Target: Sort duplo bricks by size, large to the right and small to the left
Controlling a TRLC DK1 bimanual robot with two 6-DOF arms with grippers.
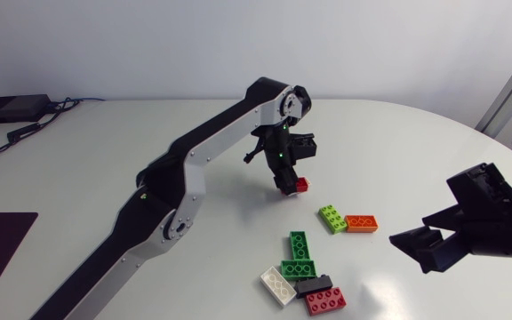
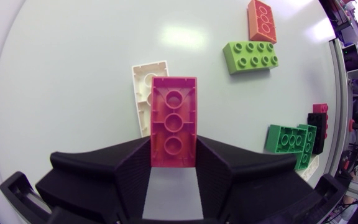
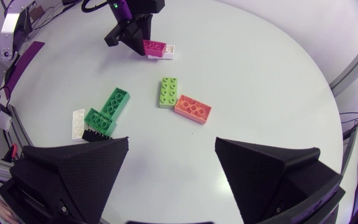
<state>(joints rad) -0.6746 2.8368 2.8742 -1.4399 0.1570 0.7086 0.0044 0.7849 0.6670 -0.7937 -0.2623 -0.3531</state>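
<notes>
Red brick [image 1: 302,185] gripped between the black fingers of the left gripper [image 1: 283,181], near the middle of the table [image 1: 132,124] and a little toward its far edge. The left arm [image 1: 180,173] comes in from the near left corner and bends down over the spot. From the left wrist the brick shows its hollow underside, with one finger pressed on each long side.

A white brick [image 2: 143,87] lies on the table just beyond it and is partly hidden by it; whether the two touch cannot be told. Toward the right edge from there, a lime brick [image 1: 331,217] and an orange brick [image 1: 362,222] lie side by side, touching.

Closer to the near edge sits a tight cluster. It holds a green brick [image 1: 299,244], a second green brick [image 1: 298,269] against its near end, a second white brick [image 1: 278,285], a black brick [image 1: 315,285] and a dark red brick [image 1: 326,300], which is nearest the edge.

The right gripper [image 1: 423,245] hangs above the table by the right edge, well apart from every brick. Its two wedge fingers are spread wide with nothing between them. From the right wrist, the lime and orange bricks lie ahead of those fingers, and the left gripper with its red brick lies farther ahead.
</notes>
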